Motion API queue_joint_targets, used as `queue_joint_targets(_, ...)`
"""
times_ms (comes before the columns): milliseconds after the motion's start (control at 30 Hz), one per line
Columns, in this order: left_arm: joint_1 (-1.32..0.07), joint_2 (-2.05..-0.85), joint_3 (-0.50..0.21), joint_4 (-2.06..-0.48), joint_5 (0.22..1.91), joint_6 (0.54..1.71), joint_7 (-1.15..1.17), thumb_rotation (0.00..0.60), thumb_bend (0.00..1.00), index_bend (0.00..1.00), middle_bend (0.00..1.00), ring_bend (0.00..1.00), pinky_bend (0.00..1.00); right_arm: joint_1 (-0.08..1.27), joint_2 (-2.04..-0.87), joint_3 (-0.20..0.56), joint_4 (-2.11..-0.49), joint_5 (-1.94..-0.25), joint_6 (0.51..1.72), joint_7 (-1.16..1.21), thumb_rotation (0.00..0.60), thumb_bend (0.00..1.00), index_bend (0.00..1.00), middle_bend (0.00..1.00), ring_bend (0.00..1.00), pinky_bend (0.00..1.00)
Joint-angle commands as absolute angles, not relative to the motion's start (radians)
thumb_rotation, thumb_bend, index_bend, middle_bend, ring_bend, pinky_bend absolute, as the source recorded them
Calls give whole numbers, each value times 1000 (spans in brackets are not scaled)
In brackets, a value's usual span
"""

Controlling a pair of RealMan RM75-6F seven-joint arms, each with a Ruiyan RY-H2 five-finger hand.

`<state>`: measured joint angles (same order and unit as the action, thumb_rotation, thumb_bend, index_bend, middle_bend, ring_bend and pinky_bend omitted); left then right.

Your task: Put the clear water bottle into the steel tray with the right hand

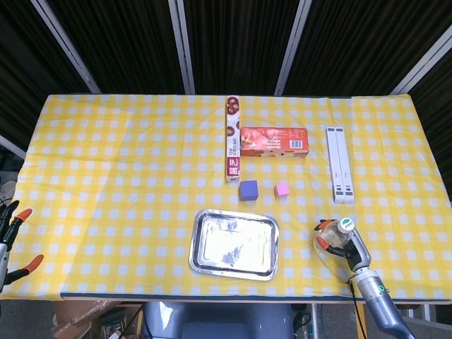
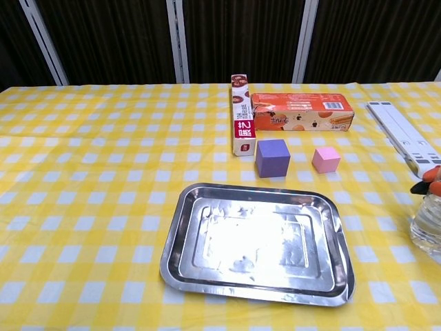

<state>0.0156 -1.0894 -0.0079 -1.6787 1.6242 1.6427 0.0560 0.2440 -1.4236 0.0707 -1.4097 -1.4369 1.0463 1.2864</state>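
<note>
The clear water bottle (image 1: 337, 234) with a white-and-green cap stands upright near the table's front right, to the right of the steel tray (image 1: 198, 248). My right hand (image 1: 353, 248) reaches in from the front edge, and its orange-tipped fingers (image 1: 322, 242) curl around the bottle's body. The chest view shows only a sliver of the bottle (image 2: 428, 224) at the right edge, with two orange fingertips at its top. The tray (image 2: 173, 248) has nothing in it. My left hand (image 1: 11, 240) hangs off the table's front left corner with its fingers spread.
Behind the tray sit a purple cube (image 1: 248, 190) and a pink cube (image 1: 282, 188). Farther back lie a long narrow box (image 1: 232, 139), an orange snack box (image 1: 274, 141) and a white bar (image 1: 339, 164).
</note>
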Motion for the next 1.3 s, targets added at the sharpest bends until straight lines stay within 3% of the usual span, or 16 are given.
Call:
queue_joint_targets(33, 16, -1089, -9, -1679, 1623, 1642, 55, 600, 217, 124, 0, 0, 0, 238, -1401, 69, -1466, -1479, 1095, 1272, 600, 579, 726, 521, 200, 0)
queue_joint_targets(233, 16, -1085, -8, -1679, 1624, 1643, 46, 600, 217, 125, 0, 0, 0, 249, -1336, 73, -1657, -1521, 1139, 1163, 600, 579, 727, 521, 200, 0)
queue_joint_targets(500, 15, -1079, -8, -1677, 1620, 1639, 28, 600, 217, 128, 0, 0, 0, 290, -1327, 97, -1881, -1460, 1100, 930, 600, 579, 727, 521, 199, 0)
queue_joint_targets(1000, 15, -1073, -10, -1675, 1614, 1637, 15, 600, 218, 132, 0, 0, 0, 371, -1432, 140, -2022, -1241, 1007, 689, 600, 580, 727, 521, 201, 0)
queue_joint_targets(1300, 14, -1073, -10, -1675, 1612, 1635, 14, 600, 217, 132, 0, 0, 0, 389, -1274, 259, -2205, -1142, 1016, 640, 600, 579, 726, 522, 203, 0)
